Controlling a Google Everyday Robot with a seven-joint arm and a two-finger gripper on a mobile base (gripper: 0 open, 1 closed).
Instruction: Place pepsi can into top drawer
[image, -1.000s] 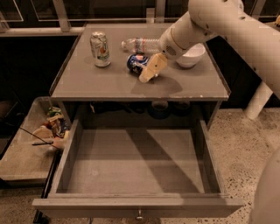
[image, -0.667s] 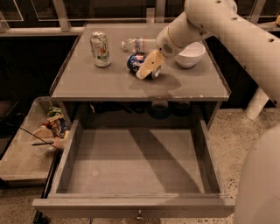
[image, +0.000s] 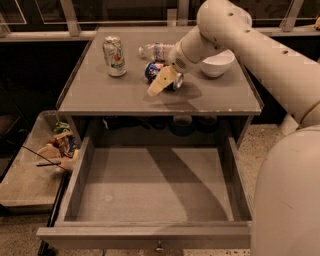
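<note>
The pepsi can (image: 153, 71) lies on its side on the grey table top (image: 125, 95), dark blue with a silver end, in the middle towards the back. My gripper (image: 160, 83), tan-tipped on the white arm (image: 235, 35), reaches in from the upper right and sits across the can's middle, partly covering it. I cannot tell whether it touches the can. The top drawer (image: 150, 192) is pulled out wide open below the table, its grey bottom bare, with a small metal knob (image: 159, 246) on its front.
A green-and-white can (image: 114, 56) stands upright at the table's back left. A clear plastic bottle (image: 156, 50) lies behind the pepsi can. A white bowl (image: 216, 63) sits at the back right. A low shelf (image: 30, 180) with snack packets (image: 61, 146) is on the left.
My gripper has shifted a little to the left and nearer, along the front of the pepsi can. The can and the drawer have not moved.
</note>
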